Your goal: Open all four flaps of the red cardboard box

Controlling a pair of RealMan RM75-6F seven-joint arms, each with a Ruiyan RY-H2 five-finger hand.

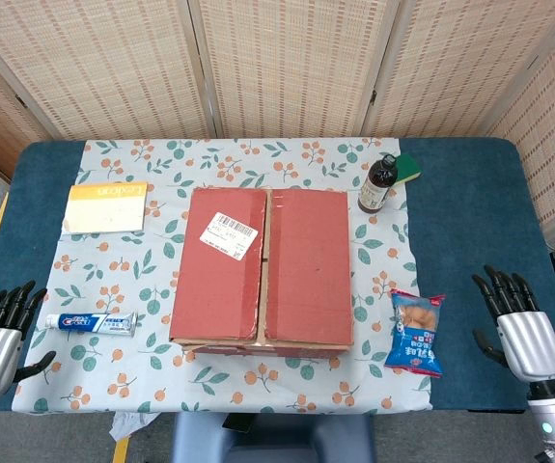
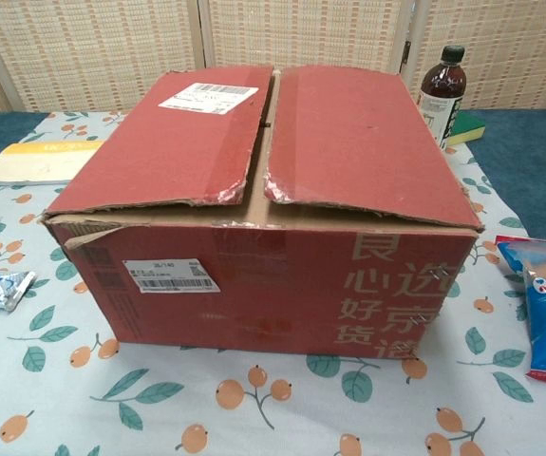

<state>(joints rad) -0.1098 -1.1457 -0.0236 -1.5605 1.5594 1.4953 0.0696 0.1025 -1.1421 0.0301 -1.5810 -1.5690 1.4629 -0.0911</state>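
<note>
The red cardboard box [image 1: 263,265] stands in the middle of the table, its two top flaps folded down and meeting along a centre seam. A white shipping label [image 1: 231,235] sits on the left flap. The chest view shows the box [image 2: 263,218] close up, with the front edges of both flaps torn and slightly lifted. My left hand [image 1: 2,333] hovers open by the table's front left corner, fingers spread. My right hand [image 1: 518,323] is open at the front right, well apart from the box. Neither hand shows in the chest view.
A toothpaste tube [image 1: 92,322] lies left of the box, a yellow booklet [image 1: 107,206] behind it. A blue snack bag [image 1: 416,333] lies right of the box. A dark bottle [image 1: 379,183] and a green sponge [image 1: 408,167] stand at the back right.
</note>
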